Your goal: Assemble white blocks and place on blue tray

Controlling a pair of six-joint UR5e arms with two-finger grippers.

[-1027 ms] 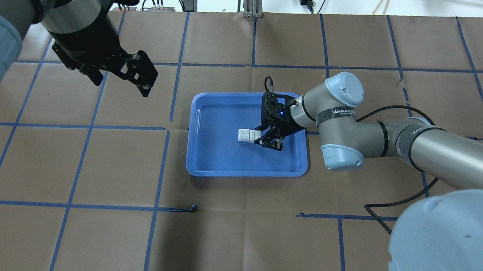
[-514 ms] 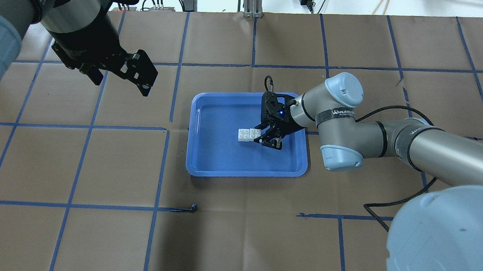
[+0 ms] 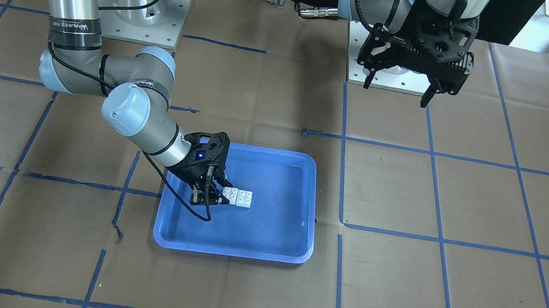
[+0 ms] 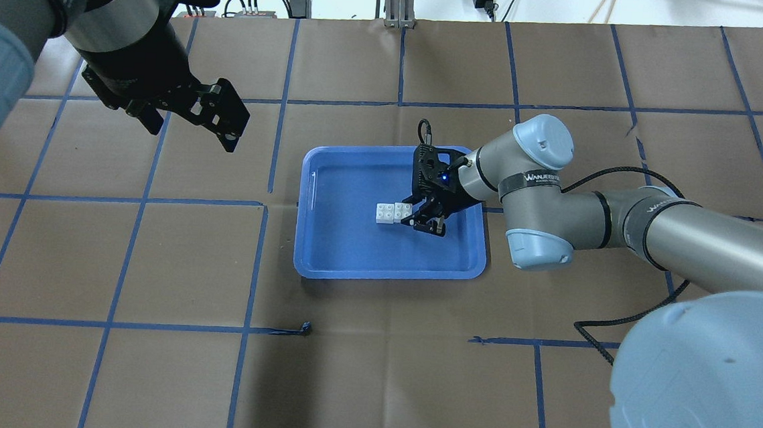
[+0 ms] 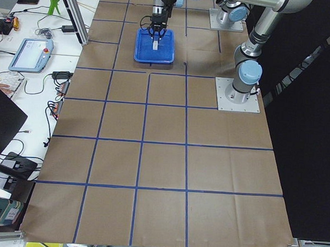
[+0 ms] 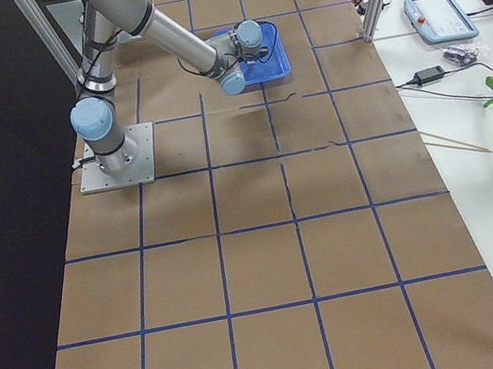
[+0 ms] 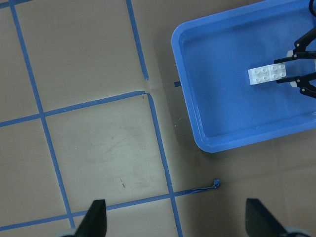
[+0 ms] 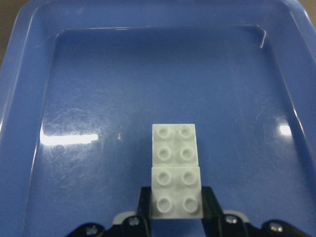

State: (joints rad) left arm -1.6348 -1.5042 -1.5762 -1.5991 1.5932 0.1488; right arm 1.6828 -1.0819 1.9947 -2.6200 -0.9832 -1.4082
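The blue tray (image 4: 351, 259) sits mid-table. The left claw (image 3: 395, 92) hangs wide open and empty, well apart from it. The right claw (image 8: 176, 202) pinches the nearer of the joined white blocks (image 8: 175, 148), which rest on the tray floor; best to open fully, then lift straight up

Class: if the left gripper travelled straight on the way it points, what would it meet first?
The left gripper would likely meet the brown paper table cover first, beside the blue tray, not in it.
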